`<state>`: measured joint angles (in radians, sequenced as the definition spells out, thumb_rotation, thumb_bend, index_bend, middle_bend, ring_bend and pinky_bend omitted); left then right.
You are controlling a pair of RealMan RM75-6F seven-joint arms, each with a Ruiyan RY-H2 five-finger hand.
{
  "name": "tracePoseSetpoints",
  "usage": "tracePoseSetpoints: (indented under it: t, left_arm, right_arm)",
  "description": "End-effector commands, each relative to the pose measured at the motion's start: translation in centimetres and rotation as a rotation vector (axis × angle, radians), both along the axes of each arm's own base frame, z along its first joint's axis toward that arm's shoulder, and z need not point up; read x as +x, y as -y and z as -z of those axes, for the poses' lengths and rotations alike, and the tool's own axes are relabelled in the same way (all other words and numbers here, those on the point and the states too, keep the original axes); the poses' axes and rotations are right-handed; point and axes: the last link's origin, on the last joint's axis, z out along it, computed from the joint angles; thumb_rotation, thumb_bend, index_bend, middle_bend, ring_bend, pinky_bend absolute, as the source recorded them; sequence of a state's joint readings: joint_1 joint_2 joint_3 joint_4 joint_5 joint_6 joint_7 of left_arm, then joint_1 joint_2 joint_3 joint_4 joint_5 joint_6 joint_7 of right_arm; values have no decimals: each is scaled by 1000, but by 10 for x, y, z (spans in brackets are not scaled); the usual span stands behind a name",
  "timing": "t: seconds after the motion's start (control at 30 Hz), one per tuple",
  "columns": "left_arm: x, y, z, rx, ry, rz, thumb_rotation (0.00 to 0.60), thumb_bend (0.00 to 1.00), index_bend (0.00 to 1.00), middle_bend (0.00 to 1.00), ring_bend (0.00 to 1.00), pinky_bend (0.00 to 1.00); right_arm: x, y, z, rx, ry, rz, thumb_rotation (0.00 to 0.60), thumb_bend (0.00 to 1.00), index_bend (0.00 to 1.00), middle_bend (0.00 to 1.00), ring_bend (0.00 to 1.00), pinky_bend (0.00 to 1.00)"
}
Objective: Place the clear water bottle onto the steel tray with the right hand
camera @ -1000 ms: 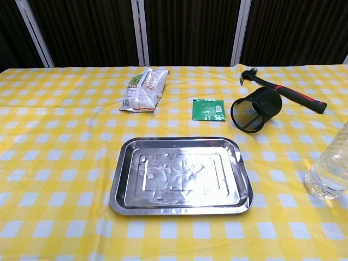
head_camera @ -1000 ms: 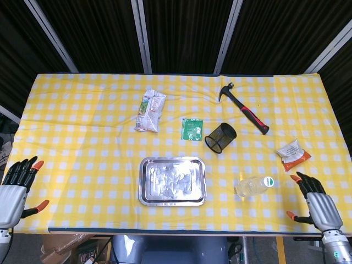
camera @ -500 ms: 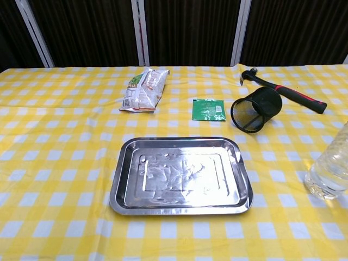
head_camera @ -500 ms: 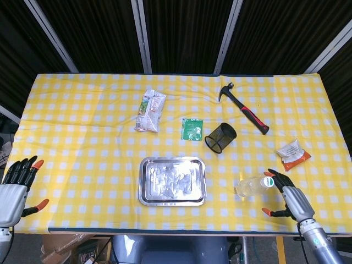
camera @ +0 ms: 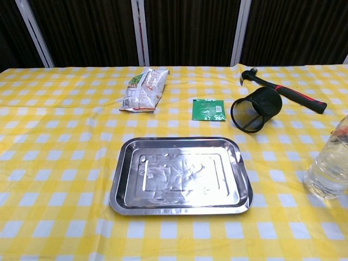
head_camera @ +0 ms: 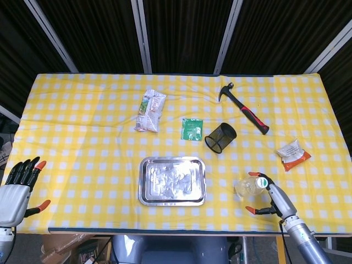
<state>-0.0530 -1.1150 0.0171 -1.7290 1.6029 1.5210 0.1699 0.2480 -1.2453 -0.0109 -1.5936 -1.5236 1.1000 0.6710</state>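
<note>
The clear water bottle (head_camera: 248, 187) stands upright on the yellow checked cloth, right of the steel tray (head_camera: 144, 190), its green-and-white cap on top. My right hand (head_camera: 270, 198) is at the bottle, fingers spread on both sides of its body, with no grip showing. In the chest view the bottle (camera: 328, 168) sits at the right edge, an orange fingertip just above it, and the bare tray (camera: 125, 204) lies in the middle. My left hand (head_camera: 16, 187) hovers with spread fingers off the table's front left corner, holding nothing.
A black mesh cup (head_camera: 220, 137) lies on its side behind the bottle. Farther back are a hammer (head_camera: 245, 107), a green packet (head_camera: 192, 129) and a snack bag (head_camera: 150, 110). An orange-and-white packet (head_camera: 292, 154) lies right of the bottle. The table's front edge is close to the hand.
My right hand has moved left from the table's front right corner to the bottle, fingers now around its body. The bottle has barely shifted. The left hand stayed put.
</note>
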Motion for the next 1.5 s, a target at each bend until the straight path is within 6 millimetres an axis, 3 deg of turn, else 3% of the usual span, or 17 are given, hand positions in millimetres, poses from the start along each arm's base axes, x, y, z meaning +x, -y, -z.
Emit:
tracePoseSetpoints:
  t: [0.03, 0.2, 0.3, 0.37, 0.47, 0.63, 0.8, 1.03, 1.33, 1.5]
  left_arm:
    - [0, 0, 0, 0, 0, 0, 600, 167, 55, 0, 0, 0]
    - [-1, -1, 1, -4, -2, -8, 600, 167, 55, 0, 0, 0]
    - [-1, -1, 0, -5, -2, -9, 600, 167, 55, 0, 0, 0]
    - [-1, -2, 0, -5, -2, -9, 600, 167, 55, 0, 0, 0]
    - [-2, -2, 0, -6, 0, -13, 600, 167, 55, 0, 0, 0]
    - [-1, -2, 0, -10, 0, -13, 600, 166, 55, 0, 0, 0]
    - [-1, -1, 1, -13, 0, -8, 600, 168, 56, 0, 0, 0]
    - [0, -1, 2, -16, 4, -5, 600, 167, 56, 0, 0, 0]
    - [0, -1, -1, -12, 14, -5, 600, 168, 56, 0, 0, 0]
    - [-1, -1, -2, -13, 21, -7, 600, 168, 56, 0, 0, 0]
  right_arm:
    - [7, 4, 8, 3, 44, 12, 600, 235, 169, 194, 0, 0]
    - [14, 13, 18, -55, 70, 43, 600, 236, 202, 268, 32, 0]
    - [16, 16, 21, -80, 69, 60, 600, 235, 287, 361, 95, 0]
    - [17, 18, 23, -100, 67, 71, 600, 235, 380, 424, 139, 0]
    - [16, 21, 26, -150, 80, 121, 600, 278, 598, 539, 227, 0]
    - [12, 20, 26, -145, 76, 145, 600, 376, 740, 624, 290, 0]
    - [11, 17, 22, -143, 91, 143, 600, 410, 772, 646, 306, 0]
    - [30, 17, 12, -149, 106, 78, 600, 424, 772, 646, 306, 0]
    - [71, 26, 9, -112, 147, 2, 600, 425, 772, 646, 306, 0]
    - [106, 35, 15, -77, 127, -65, 600, 425, 772, 646, 306, 0]
